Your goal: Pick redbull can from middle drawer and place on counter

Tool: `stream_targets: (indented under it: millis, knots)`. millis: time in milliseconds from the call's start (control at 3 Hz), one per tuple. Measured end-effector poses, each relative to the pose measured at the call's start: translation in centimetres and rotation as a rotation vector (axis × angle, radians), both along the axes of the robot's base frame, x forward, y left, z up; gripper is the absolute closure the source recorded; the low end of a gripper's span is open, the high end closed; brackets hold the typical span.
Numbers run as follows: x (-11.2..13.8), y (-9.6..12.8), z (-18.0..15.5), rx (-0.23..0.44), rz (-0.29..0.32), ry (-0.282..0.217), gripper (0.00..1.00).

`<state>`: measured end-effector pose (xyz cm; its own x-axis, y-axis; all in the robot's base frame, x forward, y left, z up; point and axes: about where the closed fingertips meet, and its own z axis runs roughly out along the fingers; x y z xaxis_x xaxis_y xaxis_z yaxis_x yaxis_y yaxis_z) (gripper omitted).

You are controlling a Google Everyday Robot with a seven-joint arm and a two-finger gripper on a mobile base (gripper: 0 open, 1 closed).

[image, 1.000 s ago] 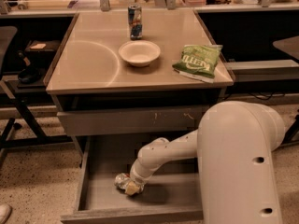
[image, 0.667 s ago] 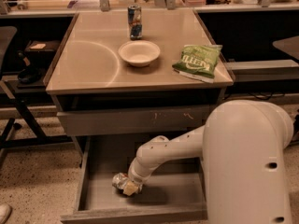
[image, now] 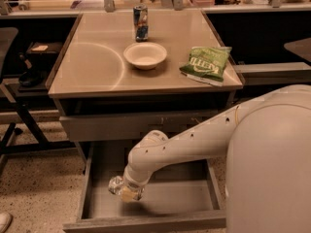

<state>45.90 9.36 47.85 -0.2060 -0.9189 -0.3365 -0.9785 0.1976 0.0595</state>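
Note:
The middle drawer (image: 175, 200) is pulled open below the counter (image: 92, 62). My arm reaches down into it from the right. My gripper (image: 125, 191) is over the left part of the drawer floor, shut on the redbull can (image: 115, 184), a small silvery dented can that sticks out to the left of the gripper. The can is above the grey floor, near the drawer's left wall.
On the counter stand a tall blue and silver can (image: 141, 22), a white bowl (image: 145, 55) and a green chip bag (image: 206, 63). A shut drawer front (image: 121, 126) is right above the open drawer. My robot body (image: 272, 174) fills the right. A dark chair (image: 14, 72) stands left.
My gripper and the can have moved together mostly up and a little to the left inside the drawer. Things on the counter have not moved.

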Motion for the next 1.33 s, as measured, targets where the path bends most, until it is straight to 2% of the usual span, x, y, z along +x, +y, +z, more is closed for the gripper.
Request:
stream_targets:
  millis: [333, 667, 1000, 1333]
  knots:
    - [-0.7, 1.8, 5.6, -0.029, 0.002, -0.034, 1.00]
    - [0.2, 3.8, 11.2, -0.055, 0.038, -0.086, 1.00]
    - [2.4, 5.3, 15.1, -0.091, 0.067, -0.108, 1.00]
    - [2.5, 5.2, 15.4, -0.098, 0.066, -0.104, 1.00]
